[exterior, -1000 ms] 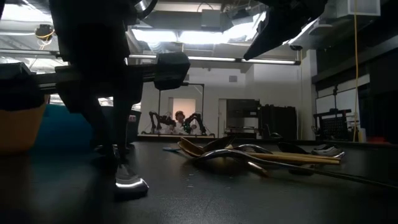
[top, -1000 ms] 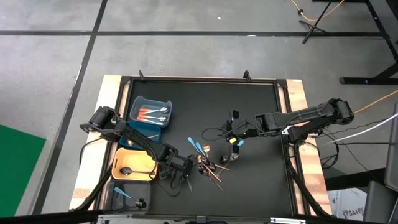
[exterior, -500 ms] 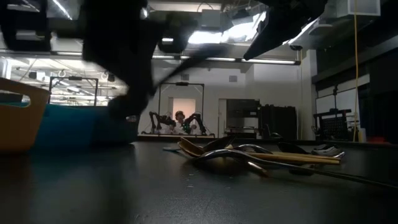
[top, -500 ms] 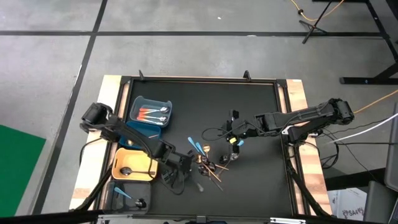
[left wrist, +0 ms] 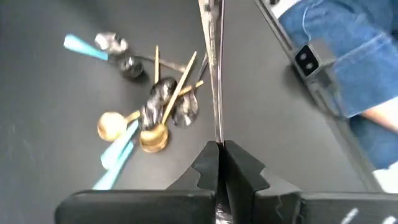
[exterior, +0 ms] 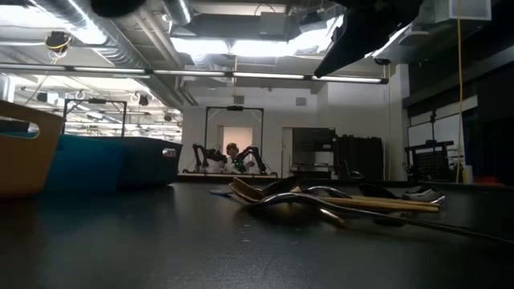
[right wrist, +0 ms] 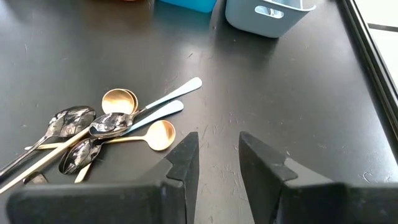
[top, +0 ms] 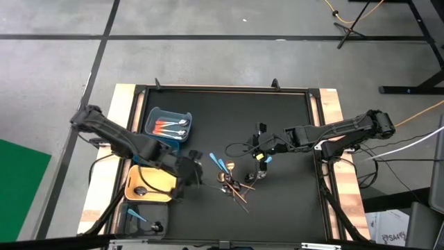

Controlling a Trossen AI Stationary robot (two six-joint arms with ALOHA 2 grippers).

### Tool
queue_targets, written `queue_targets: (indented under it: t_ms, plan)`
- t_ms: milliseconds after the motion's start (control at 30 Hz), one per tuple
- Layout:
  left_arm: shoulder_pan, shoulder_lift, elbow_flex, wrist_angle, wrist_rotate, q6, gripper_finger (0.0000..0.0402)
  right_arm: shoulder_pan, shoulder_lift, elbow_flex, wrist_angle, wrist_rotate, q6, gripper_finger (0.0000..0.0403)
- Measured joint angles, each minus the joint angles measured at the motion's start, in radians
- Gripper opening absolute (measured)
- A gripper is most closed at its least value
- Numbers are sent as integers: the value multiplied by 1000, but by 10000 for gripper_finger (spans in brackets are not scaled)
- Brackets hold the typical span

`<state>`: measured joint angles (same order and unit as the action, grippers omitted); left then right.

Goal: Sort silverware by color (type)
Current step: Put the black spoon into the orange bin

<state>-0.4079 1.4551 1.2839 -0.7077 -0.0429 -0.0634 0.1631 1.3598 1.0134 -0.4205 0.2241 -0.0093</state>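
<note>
1. Two dark arms reach over the matte black worktop (top: 291, 201) from above; we see the left tool (top: 186, 171) near the rounded yellow bin (top: 149, 182), the right tool (top: 261, 154) waiting mid-worktop, and the thin, glossy silverware (top: 232, 184) heaped between them.
2. Low down, we see gold and dark spoons (exterior: 321, 205) lying flat, handles running sideways.
3. Left wrist: the tool (left wrist: 221, 163) is clamped tight on a slim silvery utensil (left wrist: 214, 74), its long axis pointing straight ahead.
4. Right wrist: the tool (right wrist: 217, 162) stands parted, holding nothing, near light-blue-handled and gold spoons (right wrist: 134, 124).
</note>
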Motion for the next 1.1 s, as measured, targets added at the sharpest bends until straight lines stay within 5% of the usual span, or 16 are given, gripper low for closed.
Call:
queue_targets:
  t_ms: [533, 800, 1100]
  plan:
    - [-220, -116, -1, -669, -139, -675, 7, 0, 0, 0, 0, 0, 0, 103]
    - [-335, -115, -86, -678, -166, -915, 7, 0, 0, 0, 0, 0, 0, 103]
    - [-431, -114, -194, -614, -86, -1079, 7, 0, 0, 0, 0, 0, 0, 103]
